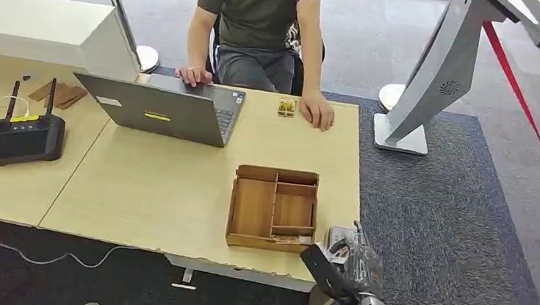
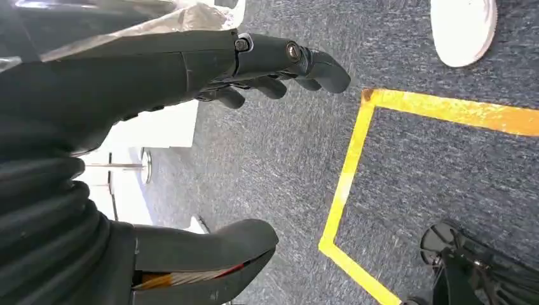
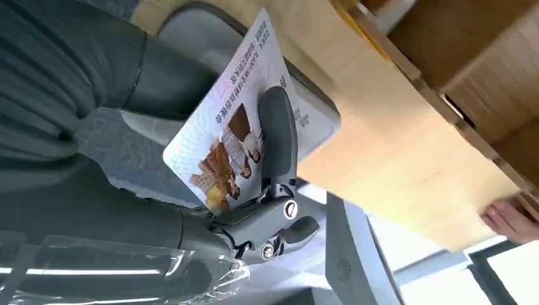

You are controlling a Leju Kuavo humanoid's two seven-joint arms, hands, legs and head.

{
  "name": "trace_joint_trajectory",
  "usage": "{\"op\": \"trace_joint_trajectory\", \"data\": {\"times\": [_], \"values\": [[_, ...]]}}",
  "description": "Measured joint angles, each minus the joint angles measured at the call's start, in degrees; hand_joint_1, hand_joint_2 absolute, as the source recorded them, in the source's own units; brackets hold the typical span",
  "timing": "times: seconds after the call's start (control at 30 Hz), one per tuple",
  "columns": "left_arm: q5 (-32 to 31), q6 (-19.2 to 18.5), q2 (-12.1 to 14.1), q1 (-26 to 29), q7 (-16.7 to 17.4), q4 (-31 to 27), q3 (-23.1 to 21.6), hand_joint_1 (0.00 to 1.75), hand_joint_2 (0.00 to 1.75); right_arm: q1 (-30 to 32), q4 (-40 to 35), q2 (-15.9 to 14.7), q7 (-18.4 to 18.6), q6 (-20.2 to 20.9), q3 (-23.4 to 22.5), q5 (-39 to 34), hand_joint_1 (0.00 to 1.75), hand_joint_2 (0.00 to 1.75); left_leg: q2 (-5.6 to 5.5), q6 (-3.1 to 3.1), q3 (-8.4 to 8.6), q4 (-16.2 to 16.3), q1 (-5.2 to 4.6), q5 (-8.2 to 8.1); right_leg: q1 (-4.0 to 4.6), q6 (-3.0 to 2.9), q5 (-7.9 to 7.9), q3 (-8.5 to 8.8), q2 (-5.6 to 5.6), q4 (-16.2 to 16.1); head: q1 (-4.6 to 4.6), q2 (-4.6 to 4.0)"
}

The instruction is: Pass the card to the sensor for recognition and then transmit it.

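The right robot hand (image 3: 254,190) pinches the card (image 3: 235,127) flat, just over the grey sensor (image 3: 311,114) at the desk (image 1: 175,188) corner beside the wooden tray (image 1: 273,208). The left robot hand (image 2: 210,70) hangs over the floor, fingers loosely curled, holding nothing.

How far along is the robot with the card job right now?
Done: the right hand holds the card. In hand: the card sits over the grey sensor pad at the table's edge. Left: passing it to the seated person. The left hand hangs empty.
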Motion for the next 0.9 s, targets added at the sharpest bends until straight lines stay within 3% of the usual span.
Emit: {"op": "trace_joint_trajectory", "data": {"times": [0.23,0.57,0.73,0.9], "values": [[0.44,0.0,0.18,0.01,-0.28,0.0,-0.02,0.0,1.75,-0.01,-8.71,-2.64,3.28,-2.29,-0.7,7.95,1.75,1.75,0.0,0.0,0.01,0.01,0.0,0.0,0.0,0.0,0.0,0.0,0.0,0.0,0.0,0.0],[0.0,-0.11,0.2,0.01,-0.57,0.0,-0.02,0.0,1.75,-0.41,-16.89,-4.41,3.12,-2.07,-0.98,10.27,1.75,1.75,0.0,0.0,-0.01,0.01,0.0,0.0,0.0,0.0,0.0,0.01,0.0,0.0,0.02,0.0],[-1.25,-1.09,0.2,-0.05,-0.61,0.0,-0.26,0.0,1.75,-4.7,-20.35,-4.24,4.61,2.76,-0.26,13.4,1.75,1.75,0.0,0.0,-0.02,0.01,0.0,0.01,0.0,0.01,0.02,0.02,0.01,0.01,0.02,0.0],[-2.76,-1.62,0.2,-0.41,0.0,-0.07,-0.83,0.0,1.75,-11.46,-20.65,-1.24,4.96,10.74,2.04,11.53,1.75,1.75,0.02,-0.03,-0.02,0.01,0.01,0.09,0.01,0.01,0.05,0.01,0.01,0.03,0.02,0.0]]}}
